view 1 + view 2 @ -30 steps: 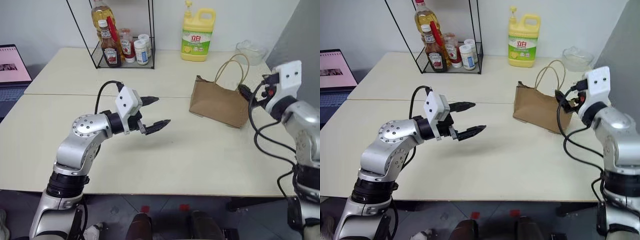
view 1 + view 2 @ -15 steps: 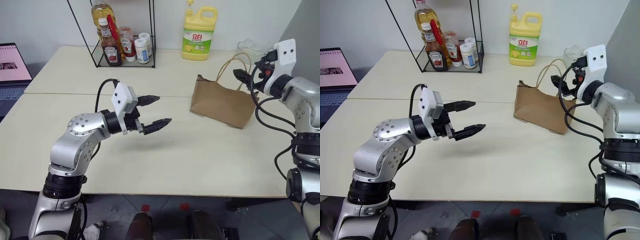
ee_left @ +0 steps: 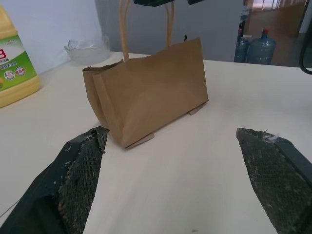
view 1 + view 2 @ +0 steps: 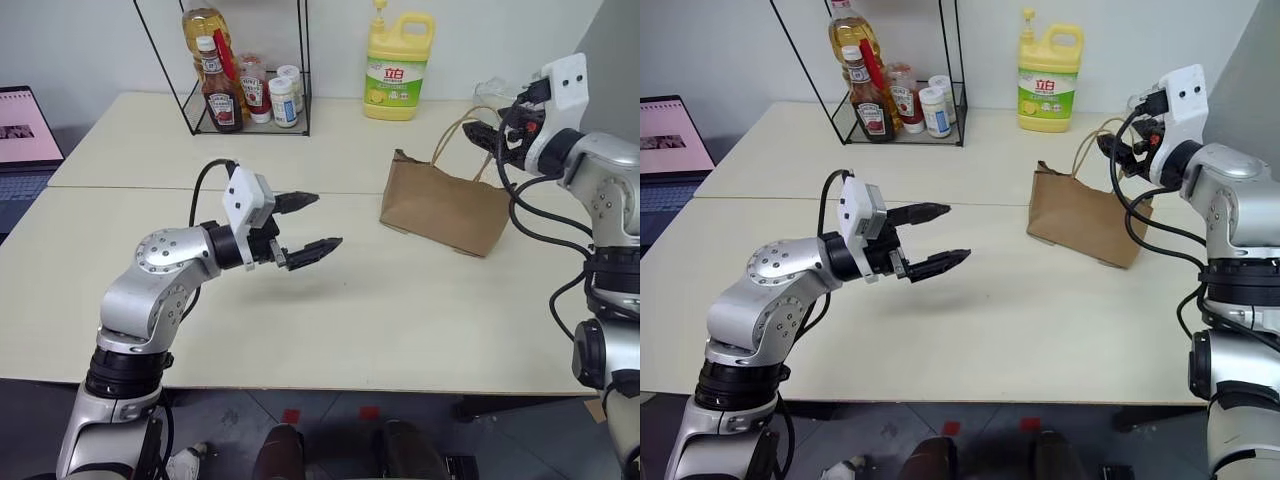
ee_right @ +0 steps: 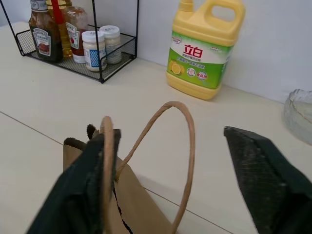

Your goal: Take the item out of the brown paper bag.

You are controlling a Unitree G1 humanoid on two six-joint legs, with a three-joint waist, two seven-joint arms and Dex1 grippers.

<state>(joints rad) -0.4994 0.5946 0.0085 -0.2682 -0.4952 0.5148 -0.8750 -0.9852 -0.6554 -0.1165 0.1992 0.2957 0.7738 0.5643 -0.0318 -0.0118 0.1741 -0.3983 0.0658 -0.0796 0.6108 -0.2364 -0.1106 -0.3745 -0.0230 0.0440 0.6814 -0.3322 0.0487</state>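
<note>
Above the brown paper bag [image 4: 440, 212], right gripper [image 4: 490, 135] at its handles [image 4: 462, 135].

Head pair looks forward and down over the bench [image 4: 420, 330] from above; both eyes share the whole scene, slightly offset sideways. Left wrist camera sits low near the bench surface, facing the brown paper bag [image 3: 151, 92] side-on from nearby. Right wrist camera looks from above, close over the bag's handles [image 5: 170, 146], toward the detergent jug [image 5: 204, 48] and wire rack [image 5: 78, 44] against the wall.
</note>
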